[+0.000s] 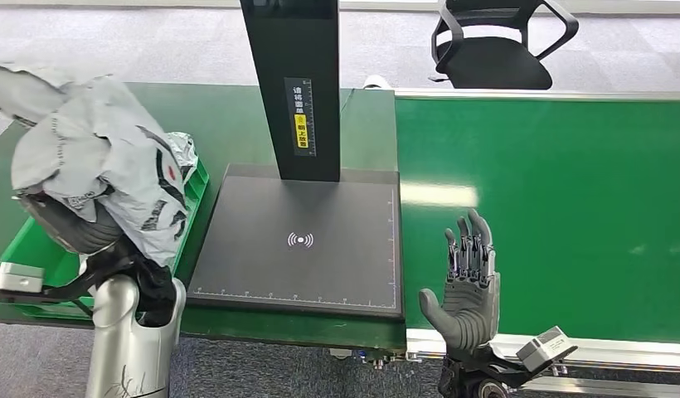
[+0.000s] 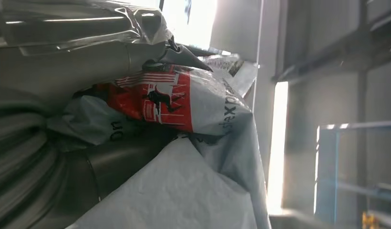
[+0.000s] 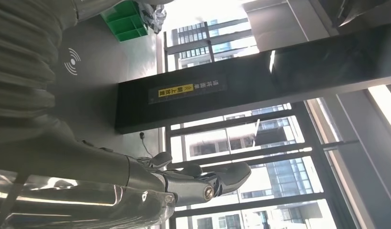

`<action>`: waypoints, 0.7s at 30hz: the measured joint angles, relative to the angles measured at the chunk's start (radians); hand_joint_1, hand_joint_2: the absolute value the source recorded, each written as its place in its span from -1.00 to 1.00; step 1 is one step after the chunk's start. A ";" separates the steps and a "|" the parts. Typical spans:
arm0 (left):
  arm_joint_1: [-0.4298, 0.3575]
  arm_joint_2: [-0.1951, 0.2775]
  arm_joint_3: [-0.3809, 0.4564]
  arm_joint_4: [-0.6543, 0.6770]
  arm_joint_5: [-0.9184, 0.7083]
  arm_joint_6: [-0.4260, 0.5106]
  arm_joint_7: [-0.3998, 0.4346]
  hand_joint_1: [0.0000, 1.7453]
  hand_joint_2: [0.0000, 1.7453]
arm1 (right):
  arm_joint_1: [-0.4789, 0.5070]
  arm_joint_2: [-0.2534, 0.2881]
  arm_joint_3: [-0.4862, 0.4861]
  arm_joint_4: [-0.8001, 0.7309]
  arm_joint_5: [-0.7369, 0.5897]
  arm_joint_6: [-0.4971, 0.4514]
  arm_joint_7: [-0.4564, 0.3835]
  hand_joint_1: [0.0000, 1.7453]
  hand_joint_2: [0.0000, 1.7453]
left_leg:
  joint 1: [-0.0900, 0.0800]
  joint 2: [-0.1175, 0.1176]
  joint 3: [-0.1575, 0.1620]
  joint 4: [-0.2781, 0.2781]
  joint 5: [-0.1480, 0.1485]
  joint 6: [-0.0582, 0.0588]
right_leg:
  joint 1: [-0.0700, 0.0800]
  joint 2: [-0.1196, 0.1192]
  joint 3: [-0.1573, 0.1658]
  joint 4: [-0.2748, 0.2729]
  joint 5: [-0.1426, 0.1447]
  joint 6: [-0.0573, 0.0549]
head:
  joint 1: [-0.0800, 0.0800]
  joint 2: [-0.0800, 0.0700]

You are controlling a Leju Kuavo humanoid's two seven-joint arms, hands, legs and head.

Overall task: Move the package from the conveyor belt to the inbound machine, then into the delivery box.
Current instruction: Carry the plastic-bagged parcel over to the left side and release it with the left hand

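Stretching across the right side of the head view, the green conveyor belt [image 1: 561, 207] lies bare and flat, its pale metal rail running along the near edge. Beside it on the green table [image 1: 229, 124] sits the inbound machine [image 1: 299, 240], a dark square platform with a white wireless mark at its middle and a black upright column [image 1: 295, 83] bearing a yellow label. To the left of the platform stands the green delivery box [image 1: 46, 249], its near wall showing under the arm. The package [image 1: 104, 157] is a crumpled grey plastic mailer bag with dark print and a small red patch; in the left wrist view the package [image 2: 184, 105] shows a red and white printed panel with black lettering on creased grey film. It is lifted above the delivery box, gripped from beneath by the left hand [image 1: 71, 224], whose fingers are mostly hidden by the bag. The right hand [image 1: 468, 282] is raised over the belt's near edge, fingers straight and apart, holding nothing. A black office chair [image 1: 498, 41] stands on the carpet beyond the belt.
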State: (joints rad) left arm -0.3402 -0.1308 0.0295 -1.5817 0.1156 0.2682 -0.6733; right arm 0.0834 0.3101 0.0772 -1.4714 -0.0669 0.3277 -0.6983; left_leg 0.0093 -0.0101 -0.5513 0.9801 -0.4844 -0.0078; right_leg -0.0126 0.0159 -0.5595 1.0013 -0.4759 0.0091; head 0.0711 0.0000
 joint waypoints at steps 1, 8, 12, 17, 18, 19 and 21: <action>-0.006 0.006 0.024 -0.003 0.004 0.006 0.001 0.69 1.00 | 0.000 0.000 -0.001 0.000 0.000 0.003 0.000 -1.00 1.00 | 0.000 0.000 0.000 0.000 0.000 0.000 | 0.000 0.000 0.000 0.000 0.000 0.000 | 0.000 0.000; -0.097 0.081 0.201 0.066 -0.031 0.045 0.023 0.54 1.00 | 0.006 0.000 -0.006 -0.008 0.004 0.020 0.000 -1.00 1.00 | 0.000 0.000 0.000 0.000 0.000 0.000 | 0.000 0.000 0.000 0.000 0.000 0.000 | 0.000 0.000; -0.168 0.165 0.304 0.237 -0.159 0.092 0.067 0.26 1.00 | 0.012 0.000 -0.011 -0.015 0.005 0.034 0.000 -1.00 1.00 | 0.001 0.001 0.001 0.000 0.000 -0.001 | 0.001 0.001 0.000 0.000 0.000 0.000 | 0.000 0.000; -0.246 0.269 0.413 0.524 -0.255 0.099 0.053 0.23 1.00 | 0.023 0.000 -0.017 -0.024 0.004 0.049 0.004 -1.00 1.00 | 0.001 0.004 0.001 0.000 0.001 -0.002 | 0.002 0.002 -0.001 0.001 0.001 -0.002 | 0.000 0.000; -0.253 0.279 0.424 0.559 -0.260 0.102 0.051 0.20 1.00 | 0.024 0.000 -0.018 -0.025 0.004 0.049 0.004 -1.00 1.00 | 0.001 0.004 0.000 0.000 0.001 -0.002 | 0.002 0.002 -0.001 0.001 0.001 -0.002 | 0.000 0.000; -0.260 0.287 0.433 0.589 -0.267 0.107 0.054 0.18 1.00 | 0.025 0.001 -0.019 -0.025 0.004 0.050 0.004 -1.00 1.00 | 0.001 0.004 0.000 0.000 0.001 -0.002 | 0.002 0.002 -0.001 0.001 0.001 -0.002 | 0.000 0.000; -0.272 0.302 0.450 0.646 -0.290 0.123 0.074 0.04 1.00 | 0.025 0.002 -0.020 -0.026 0.004 0.050 0.005 -1.00 1.00 | 0.001 0.003 -0.001 0.000 0.001 -0.002 | 0.002 0.002 -0.001 0.001 0.001 -0.002 | 0.000 0.000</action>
State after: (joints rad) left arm -0.6126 0.1713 0.4797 -0.9362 -0.1743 0.3910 -0.5993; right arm 0.1088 0.3121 0.0575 -1.4976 -0.0626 0.3780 -0.6930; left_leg 0.0106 -0.0067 -0.5519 0.9799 -0.4835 -0.0093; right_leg -0.0108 0.0175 -0.5608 1.0023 -0.4751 0.0075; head 0.0715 0.0000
